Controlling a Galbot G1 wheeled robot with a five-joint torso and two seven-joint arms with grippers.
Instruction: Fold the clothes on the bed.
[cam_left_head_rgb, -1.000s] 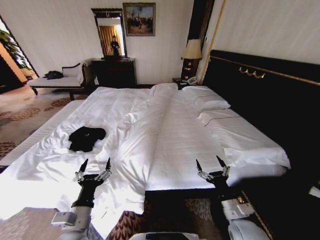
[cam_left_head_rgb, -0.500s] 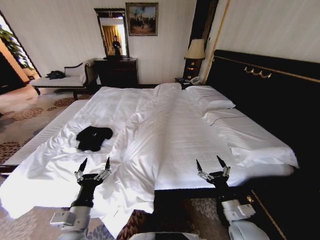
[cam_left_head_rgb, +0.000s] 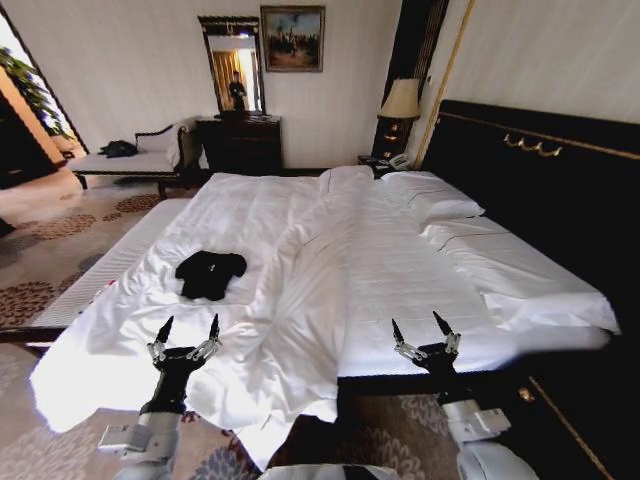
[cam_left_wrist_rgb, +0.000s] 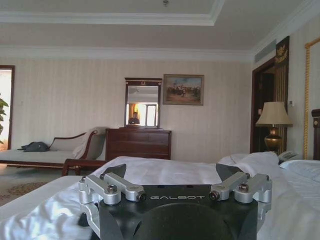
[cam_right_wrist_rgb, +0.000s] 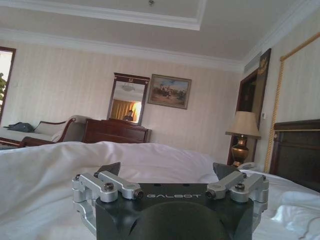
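The clothes (cam_left_head_rgb: 210, 273), a crumpled black T-shirt, lie on the left half of the bed (cam_left_head_rgb: 400, 270), on its white duvet. My left gripper (cam_left_head_rgb: 188, 331) is held up open over the bed's near edge, a short way in front of the shirt and empty. Open and empty too, my right gripper (cam_left_head_rgb: 423, 327) hovers over the near edge on the bed's right half, far from the shirt. Each wrist view shows its own gripper's spread fingers, the left gripper (cam_left_wrist_rgb: 170, 172) and the right gripper (cam_right_wrist_rgb: 167, 170), with white bedding beyond.
The rumpled duvet hangs over the bed's near edge (cam_left_head_rgb: 270, 400). A tall dark headboard (cam_left_head_rgb: 540, 190) bounds the right side. Far off stand a dark dresser (cam_left_head_rgb: 240, 145), a white-cushioned bench (cam_left_head_rgb: 130, 160) with a dark heap, and a lamp (cam_left_head_rgb: 400, 100). Patterned carpet (cam_left_head_rgb: 40, 270) lies to the left.
The whole head view has shifted, so the camera moved: the bed and shirt now sit further right in the picture. Both grippers hold the same open pose.
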